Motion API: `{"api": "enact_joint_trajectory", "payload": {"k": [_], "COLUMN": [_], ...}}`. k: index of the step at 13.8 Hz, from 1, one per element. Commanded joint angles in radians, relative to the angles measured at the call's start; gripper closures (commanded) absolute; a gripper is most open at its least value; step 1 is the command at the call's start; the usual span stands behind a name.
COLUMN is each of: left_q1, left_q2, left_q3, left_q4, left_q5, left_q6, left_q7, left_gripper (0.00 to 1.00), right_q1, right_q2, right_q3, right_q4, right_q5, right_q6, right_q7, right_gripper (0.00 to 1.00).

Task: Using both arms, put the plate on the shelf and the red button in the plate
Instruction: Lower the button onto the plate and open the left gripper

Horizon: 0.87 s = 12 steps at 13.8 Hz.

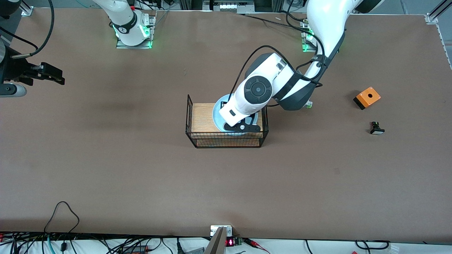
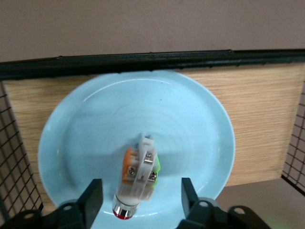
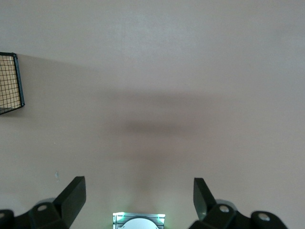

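We see glossy white arm shells with dark grey joint collars and a round dark cap. Black cables loop along the left arm [image 1: 282, 81]. Both bases glow green.

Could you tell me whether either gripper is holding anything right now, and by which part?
Nothing is held. The left gripper is open over the plate, the red button lying between its fingers; the right gripper waits open.

The left arm reaches from its base out over the middle of the table, wrist bent down, and the left gripper [image 2: 140, 200] hangs low with fingers [image 2: 92, 200] spread apart, clear of anything. The right arm waits aside, the right gripper [image 3: 138, 198] wide open.
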Motion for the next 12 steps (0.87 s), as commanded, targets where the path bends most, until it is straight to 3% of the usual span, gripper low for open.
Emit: {"api": "enact_joint_trajectory", "payload": {"k": [1, 5, 8, 12], "left_q1": [0.017, 0.129, 0.241, 0.261], "left_q2": [-0.08, -0.131, -0.175, -0.278], "left_q3": [0.01, 0.007, 0.01, 0.013], "left_q4": [0.001, 0.002, 0.001, -0.004], "left_q5": [-0.003, 0.012, 0.049, 0.244], "left_q6": [-0.077, -0.205, -0.258, -0.341], "left_q7": [-0.028, 0.041, 0.312, 0.52], "left_gripper": [0.0, 0.0, 0.0, 0.0], "right_q1": [-0.005, -0.003, -0.006, -0.005], "right_q2": [0.008, 0.008, 0.008, 0.008], "right_q3": [0.006, 0.006, 0.006, 0.006], "right_q4": [0.025, 0.025, 0.025, 0.025], "right_q5": [-0.01, -0.009, -0.01, -0.009], "right_q6": [-0.005, -0.005, -0.007, -0.007], "right_q7": [-0.012, -0.011, -0.014, -0.014], "right_gripper": [0.0, 0.0, 0.0, 0.0]}}
